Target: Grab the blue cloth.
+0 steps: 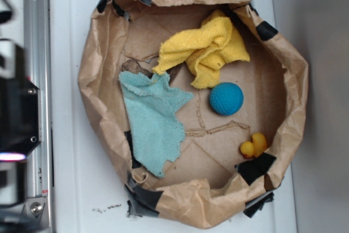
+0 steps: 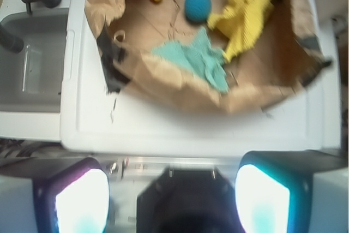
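Inside a brown paper bowl (image 1: 98, 80) on a white top (image 1: 71, 178) lie five loose things: one blue cloth (image 1: 152, 121), one yellow cloth (image 1: 210, 47), one blue ball (image 1: 226, 99), one small yellow duck (image 1: 254, 145) and a small dark brown scrap (image 1: 136, 68) at the blue cloth's upper corner.

The blue cloth lies flat on the bowl's floor on the side nearest the robot, one ragged edge running up against the paper wall. Its far tip reaches toward the middle; its upper corner almost touches the yellow cloth, which sits bunched against the far upper wall. The ball rests just below the yellow cloth, apart from the blue cloth with bare floor between. The duck sits by the wall, well apart from the rest.

The bowl's rim is crumpled, stands higher than the floor all round, and is patched with black tape in several places. Open floor shows in the middle and between ball and duck.

The white top has a raised lip; a metal rail (image 1: 37, 80) runs along it on the robot's side, and the wrist view shows a grey sink (image 2: 32, 69) beside it.

The gripper (image 2: 174, 189) hangs outside the bowl, over the rail; its two fingers (image 2: 82, 200) show blurred and glowing, set wide apart with nothing between them.
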You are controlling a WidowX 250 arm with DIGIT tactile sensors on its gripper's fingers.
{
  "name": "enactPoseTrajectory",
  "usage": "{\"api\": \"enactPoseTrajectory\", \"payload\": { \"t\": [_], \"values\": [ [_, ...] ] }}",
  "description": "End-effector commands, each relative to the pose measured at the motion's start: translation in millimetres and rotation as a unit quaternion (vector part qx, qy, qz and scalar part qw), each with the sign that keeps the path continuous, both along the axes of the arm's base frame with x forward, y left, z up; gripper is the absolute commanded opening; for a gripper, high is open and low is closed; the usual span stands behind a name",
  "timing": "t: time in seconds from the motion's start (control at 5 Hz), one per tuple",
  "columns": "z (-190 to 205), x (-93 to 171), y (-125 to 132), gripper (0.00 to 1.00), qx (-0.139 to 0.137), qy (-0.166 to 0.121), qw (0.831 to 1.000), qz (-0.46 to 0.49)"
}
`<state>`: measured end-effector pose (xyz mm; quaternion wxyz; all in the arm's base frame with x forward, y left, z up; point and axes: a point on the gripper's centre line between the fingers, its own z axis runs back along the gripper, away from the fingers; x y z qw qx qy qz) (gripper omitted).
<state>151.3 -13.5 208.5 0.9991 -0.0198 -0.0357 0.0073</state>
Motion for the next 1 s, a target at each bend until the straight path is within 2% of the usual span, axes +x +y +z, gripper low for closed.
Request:
{"api": "enactPoseTrajectory", "payload": {
  "t": [0.0, 0.2, 0.4, 0.6, 0.8],
  "values": [
    [6, 0, 2, 1.00, -0.001, -0.014, 1.000, 0.002],
    [6, 0, 2, 1.00, -0.001, -0.014, 1.000, 0.002],
    [2, 42, 32, 1.00, 0.015, -0.058, 0.998, 0.023],
    [-9, 85, 57, 1.00, 0.027, -0.064, 0.997, 0.022],
    [-37, 94, 50, 1.00, 0.001, -0.054, 0.998, -0.008]
  ]
}}
